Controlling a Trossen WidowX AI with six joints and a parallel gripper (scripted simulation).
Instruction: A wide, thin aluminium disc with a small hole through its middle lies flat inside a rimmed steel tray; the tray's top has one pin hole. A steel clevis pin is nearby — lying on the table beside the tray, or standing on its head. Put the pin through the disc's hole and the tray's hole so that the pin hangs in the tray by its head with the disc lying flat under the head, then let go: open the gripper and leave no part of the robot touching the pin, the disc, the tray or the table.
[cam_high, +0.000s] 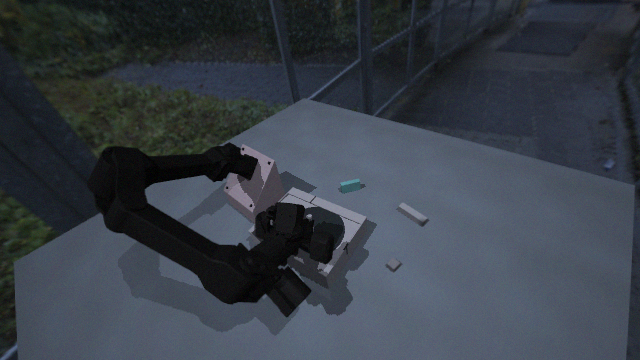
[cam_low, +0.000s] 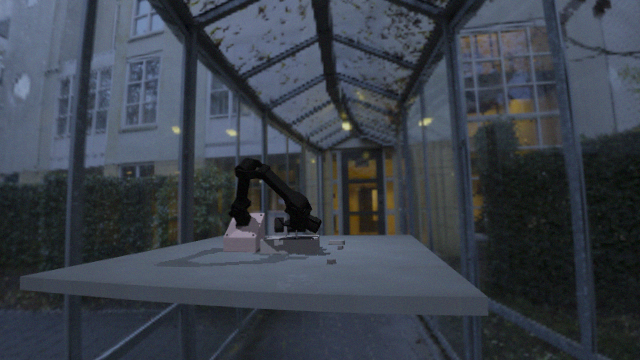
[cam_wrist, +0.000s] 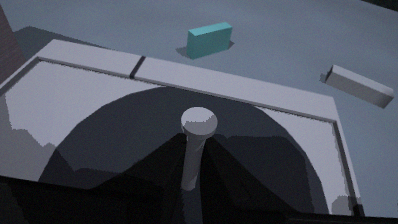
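Jaws (cam_high: 311, 235): nearly closed, gripping the pin's shank below its head
Pin (cam_high: 309, 217) (cam_wrist: 198, 122): head up, slightly tilted in the wrist view, above the disc; whether its tip is in the hole, cannot tell
Disc (cam_high: 330, 222) (cam_wrist: 125, 120): dark, inside the tray
Tray (cam_high: 357, 222) (cam_low: 300, 245) (cam_wrist: 235, 82): on the surface (cam_high: 475, 280) (cam_low: 300, 280) (cam_wrist: 280, 40), beside the pink block (cam_high: 272, 185) (cam_low: 242, 243)
Teal block (cam_high: 350, 186) (cam_wrist: 210, 41): beyond the tray, apart

pin upright amid tray (cam_high: 359, 225) (cam_low: 290, 246) (cam_wrist: 235, 84)
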